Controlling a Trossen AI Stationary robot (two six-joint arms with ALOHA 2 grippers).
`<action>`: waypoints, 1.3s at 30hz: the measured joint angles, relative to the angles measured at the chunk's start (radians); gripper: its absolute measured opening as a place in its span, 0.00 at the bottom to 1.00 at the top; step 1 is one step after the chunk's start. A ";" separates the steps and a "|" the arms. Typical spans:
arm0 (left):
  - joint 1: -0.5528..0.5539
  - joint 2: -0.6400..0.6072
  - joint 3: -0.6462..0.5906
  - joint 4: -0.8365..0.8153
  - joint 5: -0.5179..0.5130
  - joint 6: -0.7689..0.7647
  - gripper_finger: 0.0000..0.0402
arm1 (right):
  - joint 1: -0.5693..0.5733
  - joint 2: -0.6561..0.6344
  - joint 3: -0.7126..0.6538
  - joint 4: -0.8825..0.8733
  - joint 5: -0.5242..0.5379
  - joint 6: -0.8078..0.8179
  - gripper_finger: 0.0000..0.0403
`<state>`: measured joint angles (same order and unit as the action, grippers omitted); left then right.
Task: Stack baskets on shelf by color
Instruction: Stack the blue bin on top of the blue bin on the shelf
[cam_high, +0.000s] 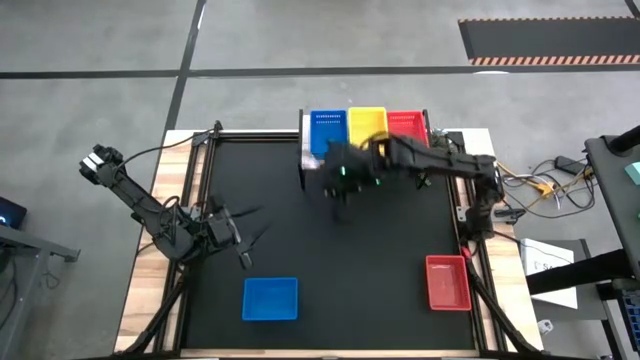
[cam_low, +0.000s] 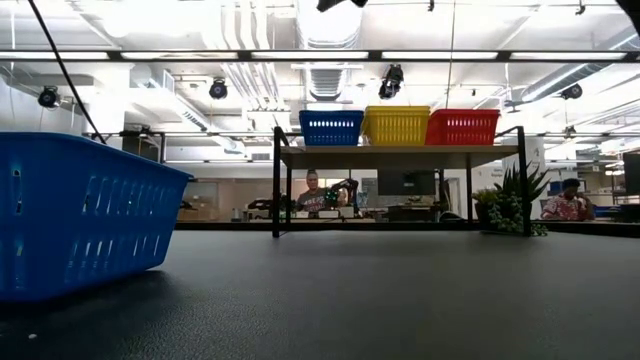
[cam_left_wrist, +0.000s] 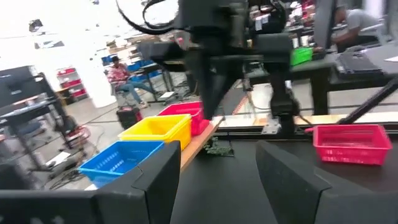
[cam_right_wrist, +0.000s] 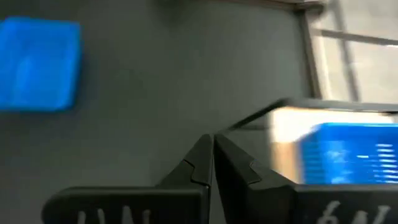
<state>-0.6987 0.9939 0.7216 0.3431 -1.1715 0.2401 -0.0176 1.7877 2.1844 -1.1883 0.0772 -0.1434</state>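
Observation:
The shelf stands at the mat's far edge. On it sit a blue basket, a yellow basket and a red basket side by side, also seen in the low view as blue, yellow and red. A second blue basket and a second red basket rest on the black mat near its front edge. My right gripper hangs shut and empty above the mat, just in front of the shelf. My left gripper waits open at the mat's left, holding nothing.
The black mat lies bare between the shelf and the two loose baskets. Cables and gear lie beyond the table's right edge. People sit in the room behind the shelf.

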 joint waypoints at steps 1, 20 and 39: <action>0.000 0.000 0.000 0.002 0.015 0.000 0.48 | 0.029 -0.003 -0.011 -0.010 0.000 0.013 0.02; -0.035 0.215 0.000 0.006 0.318 -0.433 0.48 | 0.430 -0.014 -0.468 0.096 -0.009 0.068 0.02; -0.162 0.544 0.452 -0.953 0.881 -1.463 0.42 | 0.483 -0.018 -0.576 0.148 -0.183 0.090 0.02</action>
<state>-0.8608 1.5377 1.1731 -0.6102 -0.2910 -1.2228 0.4652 1.7697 1.6085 -1.0404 -0.1055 -0.0538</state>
